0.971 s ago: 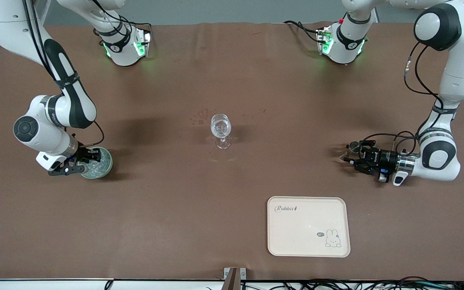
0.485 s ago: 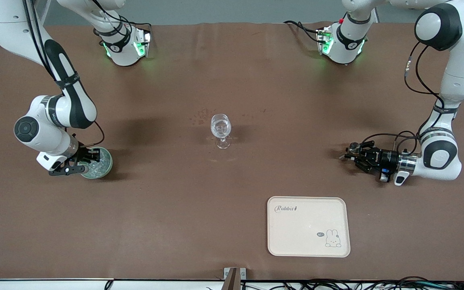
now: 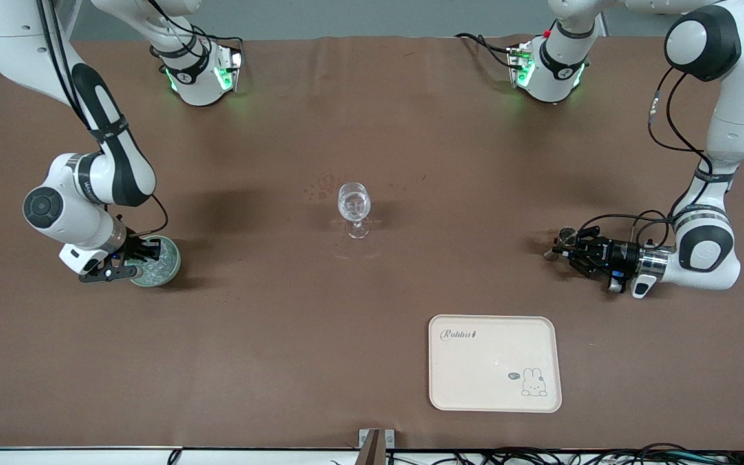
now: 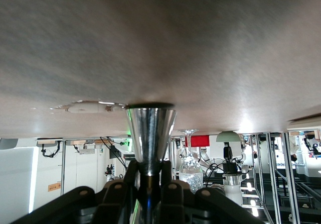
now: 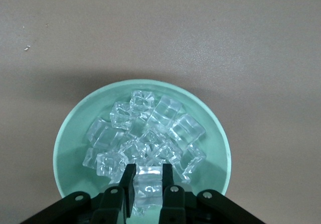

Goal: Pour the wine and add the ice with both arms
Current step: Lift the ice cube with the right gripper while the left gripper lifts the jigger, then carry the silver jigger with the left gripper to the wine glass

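A pale green bowl point(image 3: 172, 267) stands toward the right arm's end of the table, with ice point(image 5: 160, 118) heaped in it. My right gripper point(image 5: 149, 176) reaches down into the bowl point(image 5: 65, 143) and is shut on one ice cube point(image 5: 149, 186). Toward the left arm's end, my left gripper point(image 3: 564, 249) lies low and level over the table, shut on the narrow waist of a small silver metal cup point(image 4: 150, 131). A clear stemmed glass point(image 3: 354, 205) stands at the table's middle, apart from both grippers. The wine is out of view.
A cream tray point(image 3: 495, 387) with a rabbit picture lies nearer the front camera than the left gripper. Both arm bases point(image 3: 201, 74) stand along the edge farthest from that camera. Bare brown tabletop lies between glass and grippers.
Both grippers have closed: the left one's fingers onto the metal cup, the right one's onto an ice cube in the bowl. Neither arm has shifted much.
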Robot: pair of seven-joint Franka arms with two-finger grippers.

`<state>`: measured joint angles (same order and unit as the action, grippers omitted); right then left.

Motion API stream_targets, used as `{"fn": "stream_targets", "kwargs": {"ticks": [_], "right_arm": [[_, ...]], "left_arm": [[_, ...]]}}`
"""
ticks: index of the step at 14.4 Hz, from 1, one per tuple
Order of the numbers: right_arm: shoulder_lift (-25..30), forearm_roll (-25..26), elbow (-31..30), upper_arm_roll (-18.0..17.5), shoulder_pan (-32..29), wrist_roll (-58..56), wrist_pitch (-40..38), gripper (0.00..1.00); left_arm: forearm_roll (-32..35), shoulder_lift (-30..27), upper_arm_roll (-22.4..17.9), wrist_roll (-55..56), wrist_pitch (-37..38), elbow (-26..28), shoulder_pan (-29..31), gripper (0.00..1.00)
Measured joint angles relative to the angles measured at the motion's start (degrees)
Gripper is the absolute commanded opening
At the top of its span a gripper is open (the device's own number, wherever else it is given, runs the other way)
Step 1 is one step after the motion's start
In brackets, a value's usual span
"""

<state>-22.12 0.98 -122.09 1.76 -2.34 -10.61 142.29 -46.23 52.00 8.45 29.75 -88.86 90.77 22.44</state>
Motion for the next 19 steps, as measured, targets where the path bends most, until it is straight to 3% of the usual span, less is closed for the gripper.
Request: {"fn": "stream_targets", "kwargs": {"ticks": [4, 9, 14, 17, 19], "right_arm": [[0.01, -0.09, 4.83, -0.02, 0.01, 0.9, -7.6, 0.01], [4.5, -1.09, 20.61, 0.02, 0.0, 10.99, -26.84, 0.01], [11.09, -1.09, 36.81, 0.3, -0.06, 14.91, -48.44, 0.01], [12.23, -1.08, 44.45, 0.44, -0.11, 14.9, -54.41, 0.01], [14.07, -1.08, 46.36, 0.45, -0.12, 14.65, -58.01, 0.01]], "left_arm": [[-2.36, -0.88, 3.13, 0.13, -1.69, -1.07, -1.1, 0.01], [-7.94, -2.61, 4.94, 4.08, -4.08, -1.57, -6.23, 0.01], [-8.38, -5.55, 10.47, 12.78, -6.35, -1.73, -6.49, 0.01], [-8.37, -7.78, 15.34, 21.16, -11.9, -1.74, -7.94, 0.01], [-8.37, -9.57, 16.05, 25.42, -15.21, -1.74, -11.8, 0.0]]}}
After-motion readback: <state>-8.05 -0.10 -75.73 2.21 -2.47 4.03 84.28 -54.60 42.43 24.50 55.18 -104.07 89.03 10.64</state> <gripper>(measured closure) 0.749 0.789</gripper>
